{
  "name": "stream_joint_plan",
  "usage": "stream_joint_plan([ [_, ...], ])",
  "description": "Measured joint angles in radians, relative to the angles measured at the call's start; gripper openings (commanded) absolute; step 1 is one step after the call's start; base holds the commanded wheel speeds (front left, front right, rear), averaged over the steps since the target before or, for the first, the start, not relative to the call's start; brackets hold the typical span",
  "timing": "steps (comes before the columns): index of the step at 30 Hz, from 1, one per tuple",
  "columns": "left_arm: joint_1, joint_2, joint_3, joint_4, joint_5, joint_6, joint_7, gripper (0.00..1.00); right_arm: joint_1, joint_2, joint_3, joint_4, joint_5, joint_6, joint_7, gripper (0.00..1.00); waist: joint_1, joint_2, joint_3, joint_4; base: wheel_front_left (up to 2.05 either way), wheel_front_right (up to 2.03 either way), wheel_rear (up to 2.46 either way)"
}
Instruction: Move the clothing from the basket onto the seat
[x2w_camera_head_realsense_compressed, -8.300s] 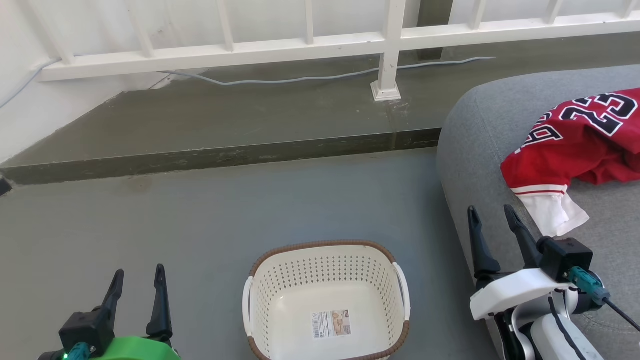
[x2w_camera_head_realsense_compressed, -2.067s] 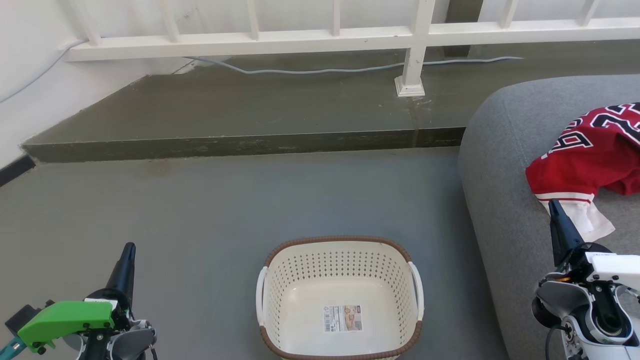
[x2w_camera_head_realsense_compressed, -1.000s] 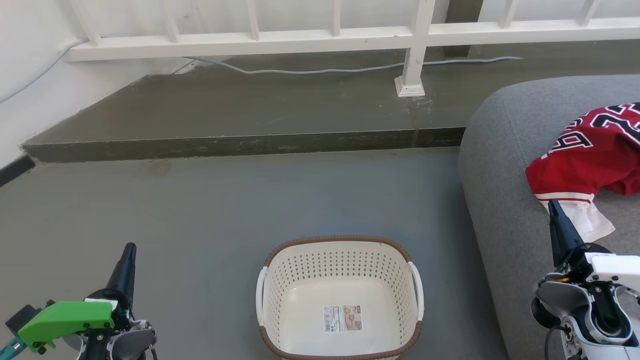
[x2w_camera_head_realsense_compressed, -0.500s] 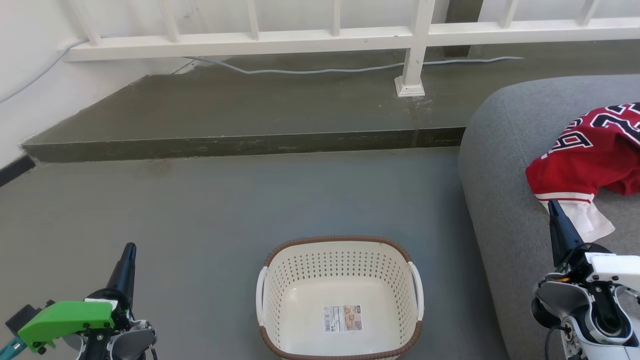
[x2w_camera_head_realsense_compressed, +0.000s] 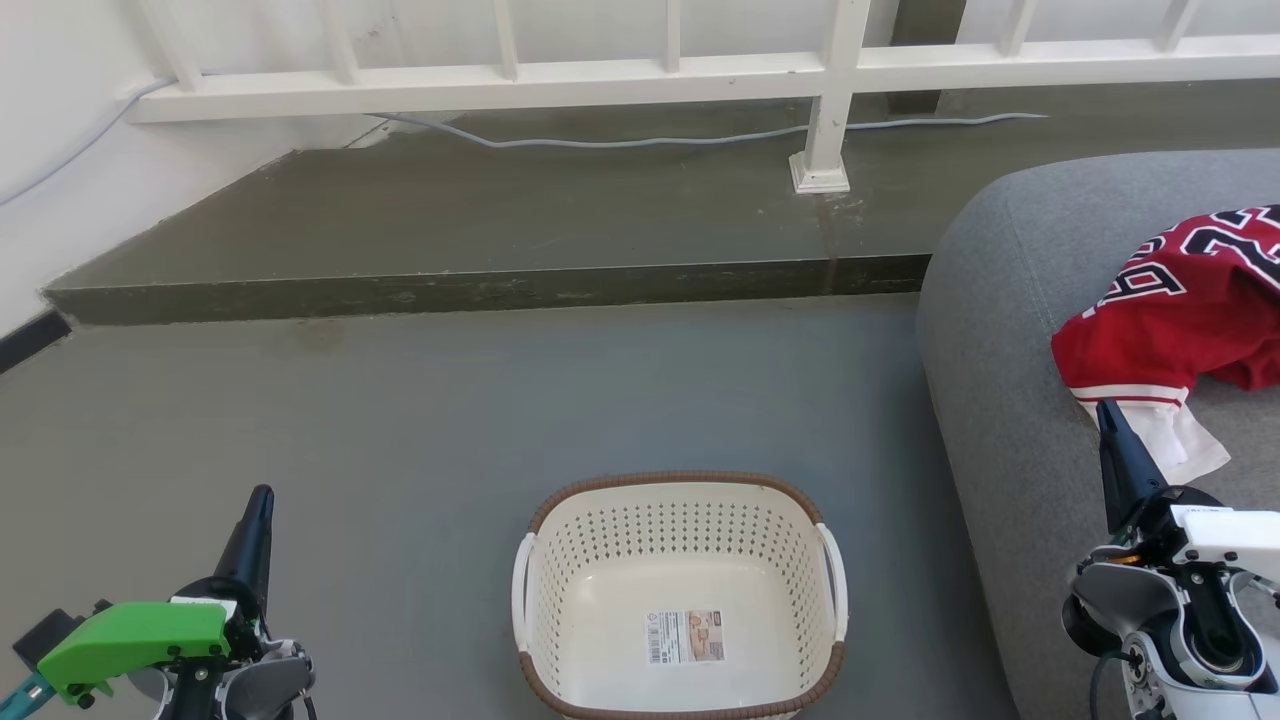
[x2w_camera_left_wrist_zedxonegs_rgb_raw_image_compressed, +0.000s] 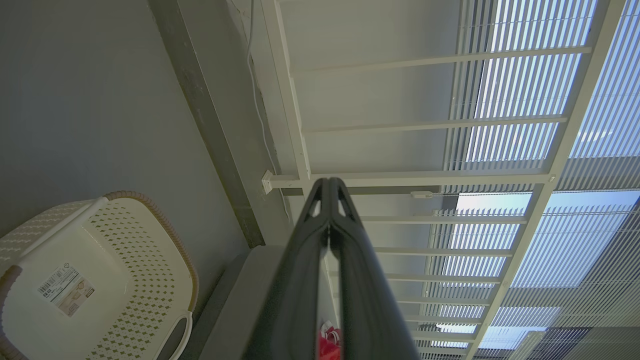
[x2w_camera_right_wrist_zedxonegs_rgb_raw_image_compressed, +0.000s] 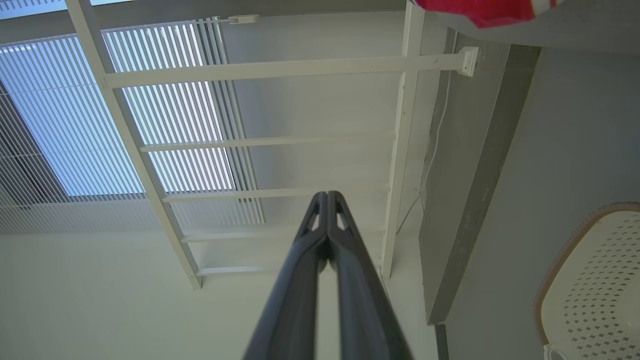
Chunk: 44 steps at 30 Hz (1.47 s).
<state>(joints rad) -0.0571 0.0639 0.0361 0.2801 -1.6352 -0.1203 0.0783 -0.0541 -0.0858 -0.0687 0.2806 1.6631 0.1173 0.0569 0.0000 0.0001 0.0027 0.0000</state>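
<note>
You held left gripper (x2w_camera_head_realsense_compressed: 258, 505) and right gripper (x2w_camera_head_realsense_compressed: 1108, 415) pressed together, empty, flanking the basket (x2w_camera_head_realsense_compressed: 680, 490) — the clothing (x2w_camera_head_realsense_compressed: 1170, 330), likely light and limp, best pinched at a fold, lay on the seat (x2w_camera_head_realsense_compressed: 1000, 300) to its right.

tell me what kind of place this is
Likely a home's enclosed balcony or sunroom: a grey sofa seat, a white railing with slatted window blinds behind it, and a laundry basket on a bare grey floor.
</note>
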Motion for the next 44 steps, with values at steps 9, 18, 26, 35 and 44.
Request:
stream_joint_plan([
  [9, 0.0, 0.0, 0.0, -0.001, 0.0, 0.0, 0.0, 0.0, 0.0, 0.002, -0.001, 0.0, 0.0, 0.0, 0.001, 0.0, 0.0, -0.0001, 0.0, 0.0, 0.0, 0.0, 0.0],
  [18, 0.0, 0.0, 0.001, -0.002, 0.0, 0.0, 0.0, 0.0, 0.0, 0.003, -0.002, 0.0, 0.0, 0.0, 0.001, 0.0, 0.0, 0.0, 0.0, 0.0, 0.0, 0.0, 0.0],
  [26, 0.0, -0.001, 0.002, -0.002, 0.0, 0.0, 0.0, 0.0, 0.0, 0.005, -0.003, -0.001, 0.0, 0.0, 0.001, 0.0, 0.0, 0.0, 0.0, 0.0, 0.0, 0.0, 0.0],
  [35, 0.0, -0.003, 0.003, -0.002, 0.0, 0.0, 0.0, 0.0, 0.0, 0.005, -0.004, -0.001, 0.0, 0.0, 0.001, 0.0, 0.0, 0.0, 0.0, 0.0, 0.0, 0.0, 0.0],
  [44, 0.0, -0.005, 0.004, -0.003, 0.0, 0.0, 0.0, 0.0, 0.0, 0.006, -0.005, -0.001, -0.001, 0.0, 0.001, 0.0, 0.0, 0.0, 0.0, 0.0, 0.0, 0.0, 0.0],
])
